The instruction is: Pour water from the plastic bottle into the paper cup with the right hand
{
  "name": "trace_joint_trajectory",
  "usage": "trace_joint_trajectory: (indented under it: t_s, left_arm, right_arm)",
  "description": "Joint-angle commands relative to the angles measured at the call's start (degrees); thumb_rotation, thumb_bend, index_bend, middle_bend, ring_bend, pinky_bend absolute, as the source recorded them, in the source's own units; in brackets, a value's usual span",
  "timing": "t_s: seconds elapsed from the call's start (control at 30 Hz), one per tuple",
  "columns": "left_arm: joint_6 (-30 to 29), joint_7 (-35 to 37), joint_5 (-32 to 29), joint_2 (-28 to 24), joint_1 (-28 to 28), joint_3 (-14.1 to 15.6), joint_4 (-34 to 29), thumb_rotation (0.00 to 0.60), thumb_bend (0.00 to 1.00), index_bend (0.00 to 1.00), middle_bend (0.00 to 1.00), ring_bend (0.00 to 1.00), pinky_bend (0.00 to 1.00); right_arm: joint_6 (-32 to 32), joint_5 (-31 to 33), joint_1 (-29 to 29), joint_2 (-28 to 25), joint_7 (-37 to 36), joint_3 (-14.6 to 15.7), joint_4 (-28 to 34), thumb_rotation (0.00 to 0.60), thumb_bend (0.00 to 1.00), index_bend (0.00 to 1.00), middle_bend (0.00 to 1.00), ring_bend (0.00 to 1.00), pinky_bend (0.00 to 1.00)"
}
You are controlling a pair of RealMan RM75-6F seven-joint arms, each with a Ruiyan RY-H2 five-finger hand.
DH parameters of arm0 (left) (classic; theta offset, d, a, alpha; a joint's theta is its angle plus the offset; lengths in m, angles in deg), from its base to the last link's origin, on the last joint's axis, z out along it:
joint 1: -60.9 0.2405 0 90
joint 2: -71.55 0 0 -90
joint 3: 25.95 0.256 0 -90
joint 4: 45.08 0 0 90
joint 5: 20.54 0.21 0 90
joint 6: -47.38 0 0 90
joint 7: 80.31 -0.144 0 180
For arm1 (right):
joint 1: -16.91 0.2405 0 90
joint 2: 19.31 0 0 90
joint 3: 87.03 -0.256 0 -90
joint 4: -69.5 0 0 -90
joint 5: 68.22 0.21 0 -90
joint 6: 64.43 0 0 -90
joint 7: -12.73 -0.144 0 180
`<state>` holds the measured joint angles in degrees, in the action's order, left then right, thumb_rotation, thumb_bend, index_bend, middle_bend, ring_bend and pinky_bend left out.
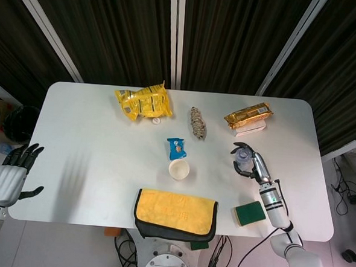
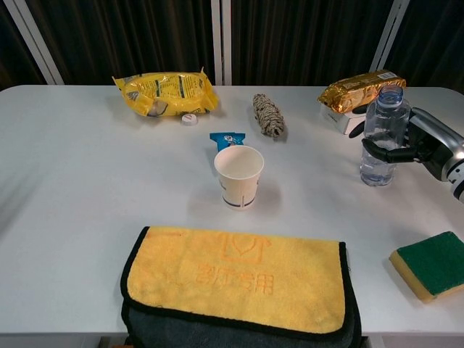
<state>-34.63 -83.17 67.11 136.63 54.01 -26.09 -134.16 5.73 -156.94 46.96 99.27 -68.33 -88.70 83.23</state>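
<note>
The clear plastic bottle (image 2: 381,134) stands upright and uncapped on the table's right side, with a little water in its base; from the head view its mouth (image 1: 243,154) shows. My right hand (image 2: 424,145) sits just right of it, thumb (image 2: 378,150) curving loosely around the bottle's front and the fingers held off its far side; the right hand (image 1: 253,164) looks spread in the head view too. The white paper cup (image 2: 239,176) stands upright at mid-table, well left of the bottle, also cup (image 1: 179,169). My left hand (image 1: 9,174) hangs open beyond the table's left edge.
A yellow-and-grey folded cloth (image 2: 239,279) lies at the front edge, a green sponge (image 2: 431,264) at front right. Behind the cup lie a blue packet (image 2: 227,138), a twine bundle (image 2: 267,114), a yellow snack bag (image 2: 165,93), a white cap (image 2: 190,119) and a gold packet (image 2: 359,88).
</note>
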Motion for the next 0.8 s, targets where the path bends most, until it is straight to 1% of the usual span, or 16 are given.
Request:
trace_joint_trajectory:
  t_s: [0.03,0.3,0.37,0.4,0.47,0.53,0.6,0.73,0.8]
  left_arm:
    - [0.1,-0.1,0.0,0.0,-0.1,0.0,-0.1,0.6,0.09,0.09,0.06,0.0,0.12]
    - [0.1,-0.3,0.2,0.0,-0.2,0.0,-0.3,0.6,0.09,0.09,0.06,0.0,0.12]
    - [0.1,-0.4,0.1,-0.1,-0.1,0.1,-0.4,0.6,0.09,0.09,0.06,0.0,0.12]
    - [0.0,-0.5,0.1,-0.2,-0.1,0.1,-0.4,0.6,0.09,0.09,0.06,0.0,0.12]
    - [0.0,-0.5,0.0,-0.3,-0.1,0.0,-0.6,0.6,0.09,0.09,0.06,0.0,0.12]
    - [0.1,-0.6,-0.1,-0.4,-0.1,0.0,-0.7,0.6,0.09,0.09,0.06,0.0,0.12]
    - [0.4,-0.7,-0.1,-0.3,-0.3,0.0,-0.7,0.6,0.09,0.09,0.06,0.0,0.12]
    - [0.6,-0.9,0.0,-0.1,-0.4,0.1,-0.7,0.6,0.09,0.09,0.06,0.0,0.12]
    - [0.5,-1.1,0.1,0.0,-0.4,0.1,-0.8,0.6,0.09,0.09,0.06,0.0,0.12]
  right_arm:
    - [0.2,0.1,-0.2,-0.2,0.0,-0.1,0.1,0.6,0.0,0.15,0.31,0.11,0.2]
    - [0.3,0.2,-0.4,-0.4,0.0,-0.2,0.5,0.6,0.0,0.14,0.3,0.12,0.2]
    - [0.4,0.1,-0.4,-0.5,0.0,0.0,0.5,0.6,0.0,0.13,0.29,0.11,0.19]
    - [0.4,0.0,-0.4,-0.6,0.0,0.1,0.5,0.6,0.0,0.12,0.27,0.09,0.18]
    - [0.3,-0.3,-0.6,-1.1,0.0,0.4,0.8,0.6,0.0,0.04,0.2,0.02,0.11]
    - [0.4,-0.3,-1.0,-1.5,0.2,0.5,1.0,0.6,0.0,0.0,0.14,0.0,0.08]
    - [0.6,-0.4,-1.4,-1.9,0.4,0.6,1.2,0.6,0.0,0.0,0.12,0.0,0.06]
    - [0.2,-0.9,-2.2,-3.4,1.6,1.4,2.2,0.6,0.0,0.0,0.03,0.0,0.0]
    - [0.2,-1.1,-2.7,-4.5,3.2,1.7,3.3,0.6,0.0,0.0,0.0,0.0,0.0]
